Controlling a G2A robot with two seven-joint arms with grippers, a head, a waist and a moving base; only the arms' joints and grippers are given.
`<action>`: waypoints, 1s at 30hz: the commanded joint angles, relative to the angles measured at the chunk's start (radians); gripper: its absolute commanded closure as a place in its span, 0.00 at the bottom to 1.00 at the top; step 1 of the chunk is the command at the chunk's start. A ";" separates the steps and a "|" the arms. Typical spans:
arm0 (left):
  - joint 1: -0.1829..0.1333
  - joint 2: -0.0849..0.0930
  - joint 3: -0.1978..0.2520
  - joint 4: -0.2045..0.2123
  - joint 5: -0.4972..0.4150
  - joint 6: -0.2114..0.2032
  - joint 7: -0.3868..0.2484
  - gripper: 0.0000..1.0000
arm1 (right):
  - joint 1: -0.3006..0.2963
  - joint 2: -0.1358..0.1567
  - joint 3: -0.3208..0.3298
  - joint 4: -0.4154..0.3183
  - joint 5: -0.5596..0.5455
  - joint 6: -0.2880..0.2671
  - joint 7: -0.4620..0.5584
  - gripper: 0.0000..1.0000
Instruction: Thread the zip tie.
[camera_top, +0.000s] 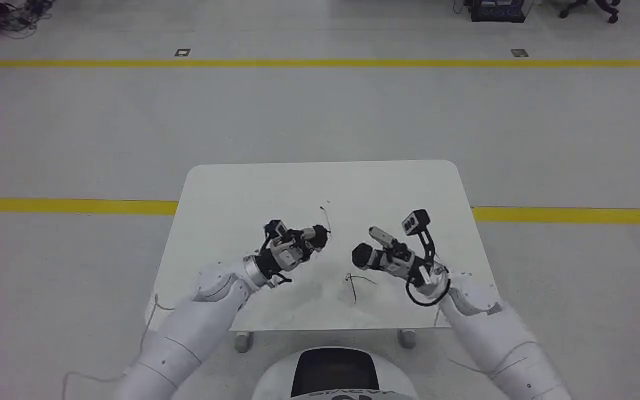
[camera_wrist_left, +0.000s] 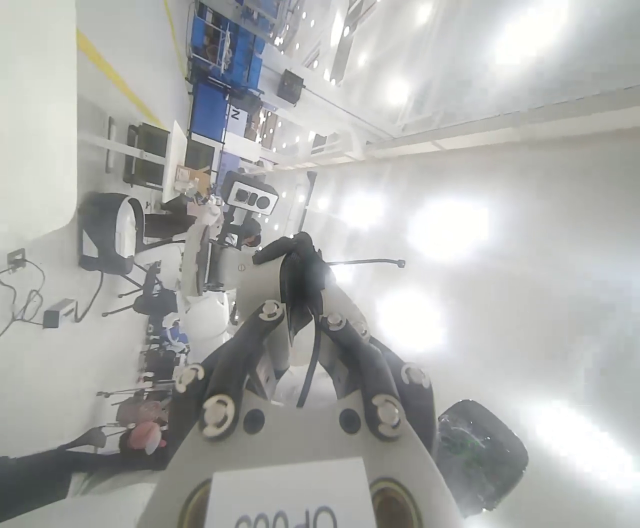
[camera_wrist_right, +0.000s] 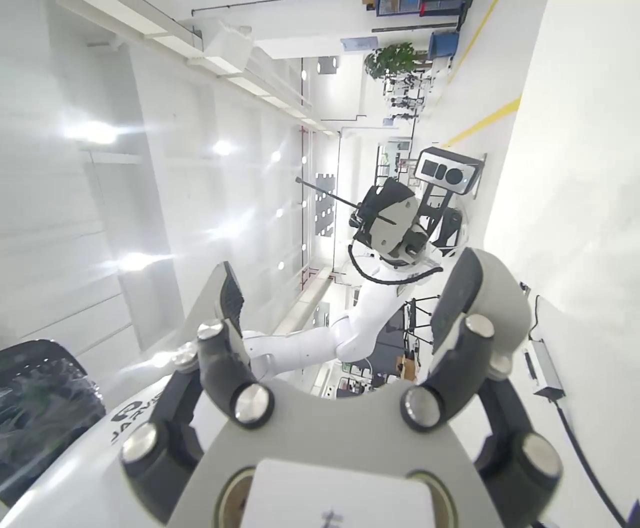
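My left hand (camera_wrist_left: 300, 280) pinches the zip tie (camera_wrist_left: 365, 261); my right hand (camera_wrist_right: 345, 280) hangs open, near the tie. The thin strap could flex and slip my grip.

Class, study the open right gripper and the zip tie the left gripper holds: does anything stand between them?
Nothing visible does. The zip tie sticks out of the left gripper, with open air between it and the right gripper, whose jaws stand apart.

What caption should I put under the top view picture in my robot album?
The left gripper pinches a black zip tie, the open right gripper faces it, above a white table.
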 joint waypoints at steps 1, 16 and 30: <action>0.004 -0.005 0.012 0.009 -0.071 0.034 -0.038 1.00 | 0.005 -0.006 -0.011 0.015 0.045 -0.001 0.024 0.00; -0.016 -0.026 0.054 0.044 -0.119 -0.022 -0.091 1.00 | 0.019 -0.037 -0.013 0.063 0.090 -0.001 0.086 0.00; -0.016 -0.052 0.088 0.085 -0.186 -0.165 -0.194 1.00 | 0.025 -0.051 -0.033 0.076 0.197 0.023 0.097 0.00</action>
